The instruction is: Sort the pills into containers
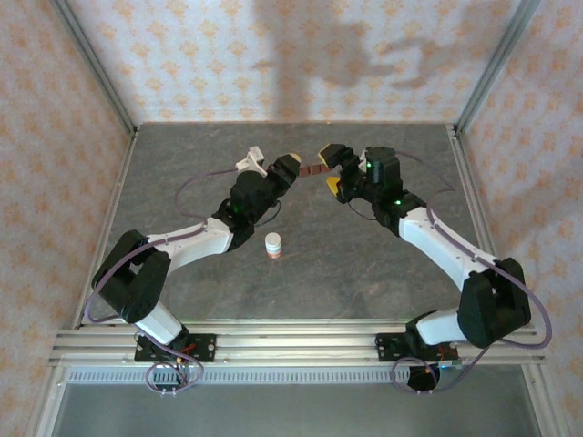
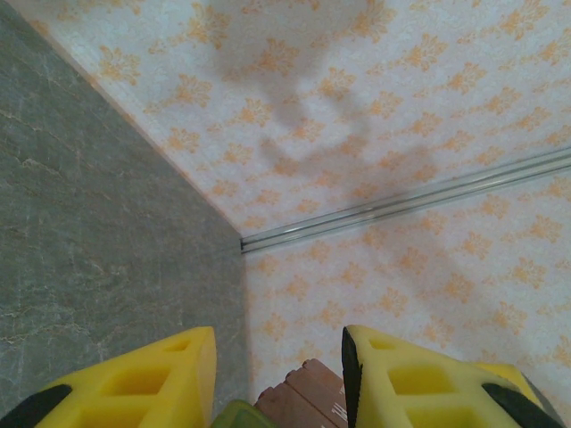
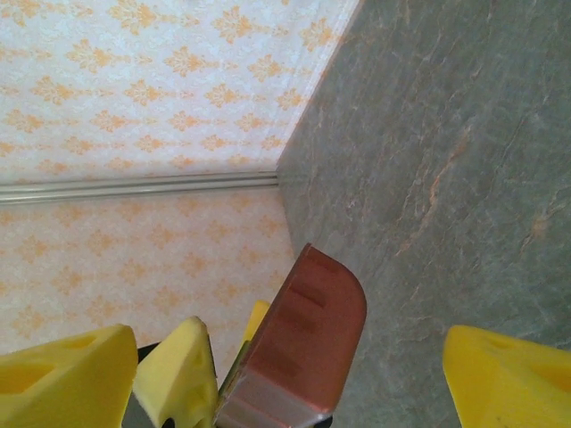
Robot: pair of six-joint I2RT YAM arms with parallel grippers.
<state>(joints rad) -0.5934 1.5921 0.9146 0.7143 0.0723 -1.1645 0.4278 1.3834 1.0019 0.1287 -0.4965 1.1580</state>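
Jaws of the left gripper (image 1: 290, 166) are clamping the containers (image 1: 312, 170) at upper centre, while the right gripper (image 1: 333, 170) is gaping around their lid (image 3: 308, 339) (embossing unreadable).

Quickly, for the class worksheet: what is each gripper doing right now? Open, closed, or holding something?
Left gripper: closed on the containers strip.
Right gripper: open, astride the strip's red-brown end.

Grey marbled surface (image 1: 364, 264). Small white bottle with an orange base (image 1: 273, 244) stands upright near the middle, alone. Walls (image 1: 273, 55) papered cream with orange floral print on three sides, dark shadows (image 1: 346, 64) on the back one. Aluminium posts (image 1: 96, 64) in the back corners. Metal rail (image 1: 291, 346) along the near edge.
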